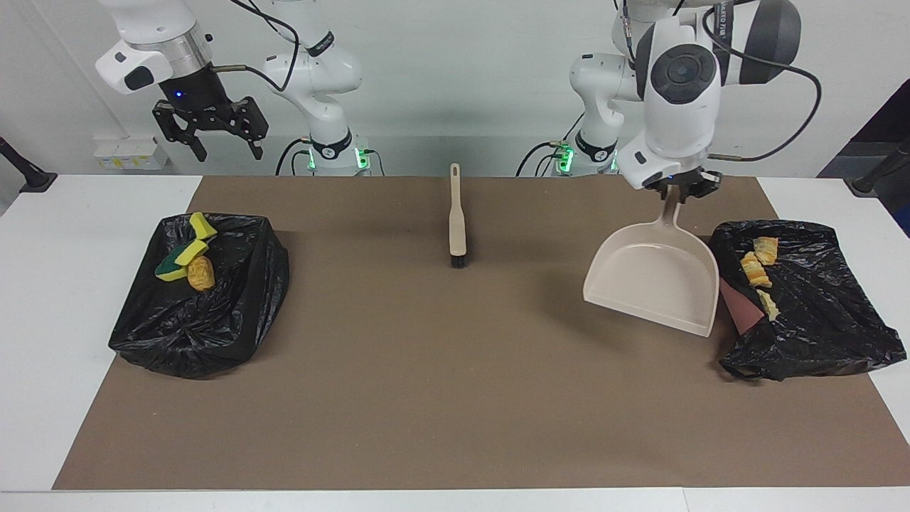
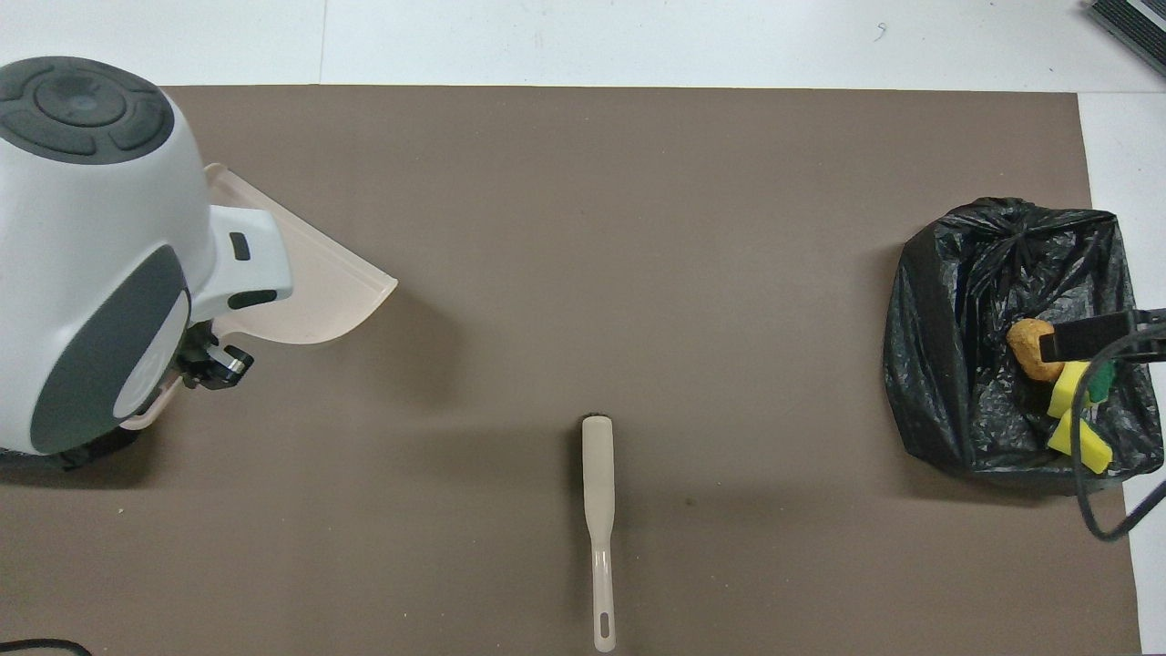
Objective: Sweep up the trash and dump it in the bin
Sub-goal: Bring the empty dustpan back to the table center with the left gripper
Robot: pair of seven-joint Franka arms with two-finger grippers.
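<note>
My left gripper (image 1: 682, 190) is shut on the handle of the beige dustpan (image 1: 657, 281). It holds the pan tilted and empty above the mat, beside the black-bagged bin (image 1: 817, 320) at the left arm's end. That bin holds tan bread-like lumps (image 1: 755, 269) and a yellow chunk (image 1: 768, 304). The other black-bagged bin (image 1: 185, 327), at the right arm's end, holds yellow sponge chunks (image 1: 202, 226), one green-backed (image 1: 170, 269), and a tan lump (image 1: 201, 274). My right gripper (image 1: 210, 131) is open and empty, raised over that bin's edge nearest the robots. I see no trash on the mat.
The beige brush (image 1: 457, 220) with black bristles lies on the brown mat (image 1: 426, 370) midway between the arms, close to the robots, handle toward them. In the overhead view the left arm hides the bin at its end and much of the dustpan (image 2: 319, 282).
</note>
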